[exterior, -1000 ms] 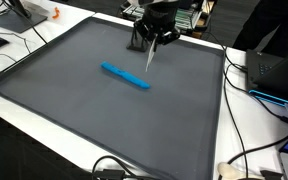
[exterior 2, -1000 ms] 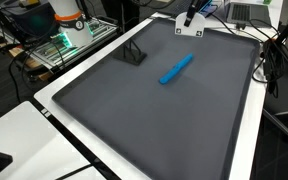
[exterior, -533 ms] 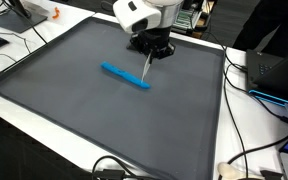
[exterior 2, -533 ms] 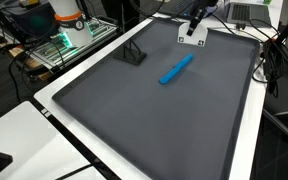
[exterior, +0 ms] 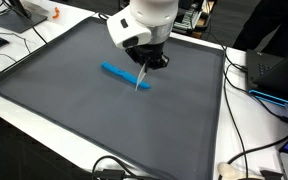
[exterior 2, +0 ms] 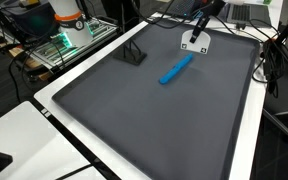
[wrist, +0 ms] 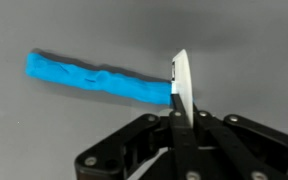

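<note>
My gripper (exterior: pixel 148 58) is shut on a thin white flat strip (exterior: pixel 142 77) that points down over the grey mat (exterior: pixel 64 110). A long blue object (exterior: pixel 124 75) lies flat on the mat; the strip's tip hangs just above its near end. In an exterior view the gripper (exterior 2: pixel 198 24) holds the white strip (exterior 2: pixel 194 43) a little beyond the blue object (exterior 2: pixel 177 68). In the wrist view the strip (wrist: pixel 182 80) stands between the shut fingers (wrist: pixel 181 115), with the blue object (wrist: pixel 99 80) reaching left from it.
A small black stand (exterior 2: pixel 134 55) sits on the mat (exterior 2: pixel 154 120) near its edge. Cables (exterior: pixel 246 150) and electronics (exterior: pixel 279 75) lie on the white table round the mat. An orange and white device (exterior 2: pixel 69 20) stands beside the table.
The arm has lowered over the mat, bringing the white strip down close to the end of the blue object. The blue object has not moved.
</note>
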Tool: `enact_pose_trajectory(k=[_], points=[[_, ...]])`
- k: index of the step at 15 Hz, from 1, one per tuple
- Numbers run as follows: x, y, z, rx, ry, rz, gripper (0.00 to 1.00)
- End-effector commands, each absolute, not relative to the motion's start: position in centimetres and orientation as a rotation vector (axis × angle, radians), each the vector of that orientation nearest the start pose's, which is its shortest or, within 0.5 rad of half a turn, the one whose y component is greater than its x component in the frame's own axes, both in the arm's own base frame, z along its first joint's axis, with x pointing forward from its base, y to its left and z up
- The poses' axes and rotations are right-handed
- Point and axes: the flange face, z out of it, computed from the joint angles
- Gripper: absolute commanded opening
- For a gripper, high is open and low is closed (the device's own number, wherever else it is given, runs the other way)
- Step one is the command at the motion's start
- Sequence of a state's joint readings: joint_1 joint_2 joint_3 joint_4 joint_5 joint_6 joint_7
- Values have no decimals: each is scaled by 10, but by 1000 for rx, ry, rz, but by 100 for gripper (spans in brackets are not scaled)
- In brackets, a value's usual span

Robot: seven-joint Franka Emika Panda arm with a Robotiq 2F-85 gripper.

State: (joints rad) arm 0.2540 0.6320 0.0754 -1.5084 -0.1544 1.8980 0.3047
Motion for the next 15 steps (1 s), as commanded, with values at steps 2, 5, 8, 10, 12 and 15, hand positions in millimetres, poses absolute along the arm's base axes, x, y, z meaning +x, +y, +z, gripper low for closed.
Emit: enact_pose_trajectory(k=[2,5,8,10,12,15], points=[[658,203,265,-3294,-79,326,1],[660,203,261,-3288,-67,310,1],[661,203,256,-3280,-58,298,1],[661,203,252,-3284,-56,290,1],[662,202,250,-3298,-56,279,1],[663,201,247,-3306,-55,271,1]])
